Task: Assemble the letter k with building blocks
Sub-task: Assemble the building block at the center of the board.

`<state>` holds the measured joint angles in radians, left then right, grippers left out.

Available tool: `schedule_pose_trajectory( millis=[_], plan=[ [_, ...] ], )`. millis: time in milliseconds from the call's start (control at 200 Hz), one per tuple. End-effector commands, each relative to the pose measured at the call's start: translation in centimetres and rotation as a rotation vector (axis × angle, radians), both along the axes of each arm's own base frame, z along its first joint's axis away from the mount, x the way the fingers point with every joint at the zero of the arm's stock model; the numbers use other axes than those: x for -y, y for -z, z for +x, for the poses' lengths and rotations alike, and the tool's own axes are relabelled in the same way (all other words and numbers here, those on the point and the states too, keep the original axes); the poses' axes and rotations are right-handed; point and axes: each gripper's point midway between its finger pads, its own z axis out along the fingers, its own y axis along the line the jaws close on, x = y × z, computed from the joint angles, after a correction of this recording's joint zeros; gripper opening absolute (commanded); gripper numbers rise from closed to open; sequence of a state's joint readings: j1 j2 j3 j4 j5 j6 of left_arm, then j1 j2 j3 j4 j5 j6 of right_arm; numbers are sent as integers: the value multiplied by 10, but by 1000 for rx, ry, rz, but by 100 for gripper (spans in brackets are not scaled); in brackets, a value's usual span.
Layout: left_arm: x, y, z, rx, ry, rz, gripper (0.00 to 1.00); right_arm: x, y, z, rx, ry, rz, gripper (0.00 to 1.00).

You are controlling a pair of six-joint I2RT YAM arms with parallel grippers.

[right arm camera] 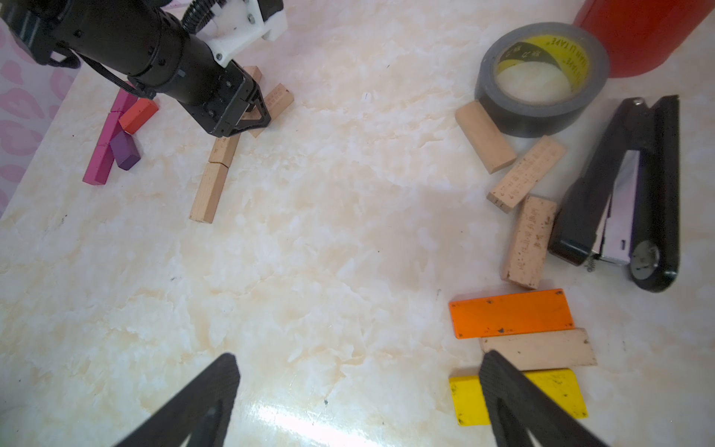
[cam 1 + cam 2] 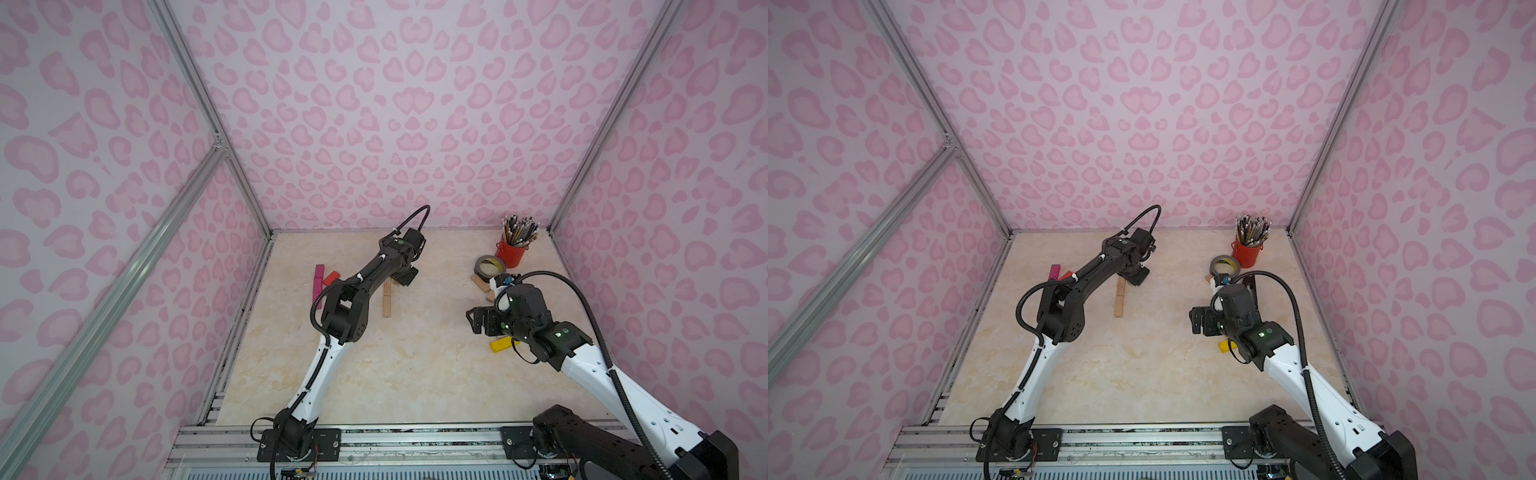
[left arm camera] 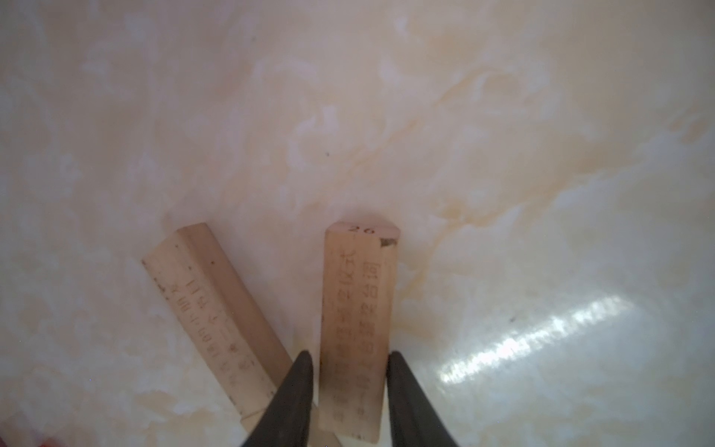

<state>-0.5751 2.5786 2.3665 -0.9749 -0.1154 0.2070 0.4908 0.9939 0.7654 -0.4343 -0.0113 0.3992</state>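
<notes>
The left gripper (image 3: pixel 350 358) is part open around a printed light wood block (image 3: pixel 354 298), a finger on each long side, with a second wood block (image 3: pixel 216 309) lying slantwise just beside one finger. The right gripper (image 1: pixel 360 363) is spread wide over the marbled tabletop (image 1: pixel 309 232), one finger above a yellow block (image 1: pixel 468 398), a plain block (image 1: pixel 541 350) and an orange block (image 1: pixel 510 313) just beyond it.
</notes>
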Motion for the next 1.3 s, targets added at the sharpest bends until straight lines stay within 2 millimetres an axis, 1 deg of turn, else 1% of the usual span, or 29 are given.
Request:
schedule_pose_trajectory(
  millis=[0,936,1091,1161,1297],
  plan=[
    [-5,-11,3,21,3,15,35,-1,2,-1,-6,-5,1,98],
    [-6,-13,3,25,-11,8,36,-1,2,-2,-9,-5,7,98],
    [-3,-23,5,41,-18,-19,37,-1,3,-2,-11,-6,7,98],
    [1,-29,5,46,-17,-43,38,-1,2,-2,-8,-5,10,98],
    [11,-50,5,71,-21,-107,39,1,1,-1,-3,11,7,98]
  ],
)
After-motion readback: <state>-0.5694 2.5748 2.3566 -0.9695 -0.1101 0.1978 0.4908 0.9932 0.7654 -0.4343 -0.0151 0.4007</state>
